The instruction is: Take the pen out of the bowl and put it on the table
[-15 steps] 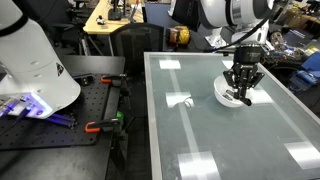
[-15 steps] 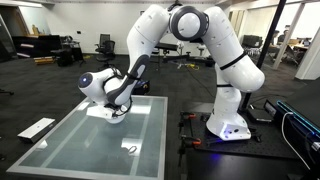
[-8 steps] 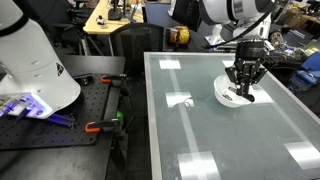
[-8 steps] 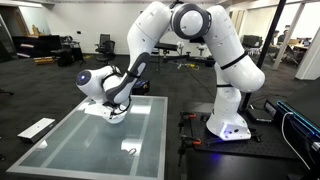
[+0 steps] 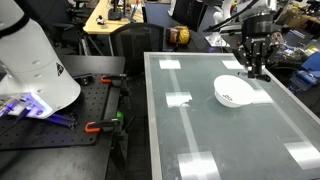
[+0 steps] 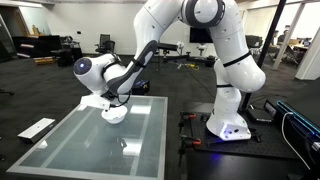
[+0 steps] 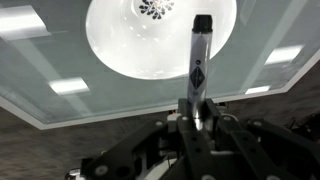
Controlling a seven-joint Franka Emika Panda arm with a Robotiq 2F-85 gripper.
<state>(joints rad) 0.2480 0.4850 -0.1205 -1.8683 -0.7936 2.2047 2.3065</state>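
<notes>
Now lifted clear of the bowl [image 5: 234,92]: pen [image 7: 199,60] clamped in the jaws, raised from inside the bowl a moment ago and hanging toward the far edge of the desk [image 5: 200,130]. Removal seemingly done; only lowering onto bare desk left.

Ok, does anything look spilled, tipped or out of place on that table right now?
Nothing stands out. The bowl sits upright on the table, nothing spilled around it, and the gripper holds the pen straight above it.
</notes>
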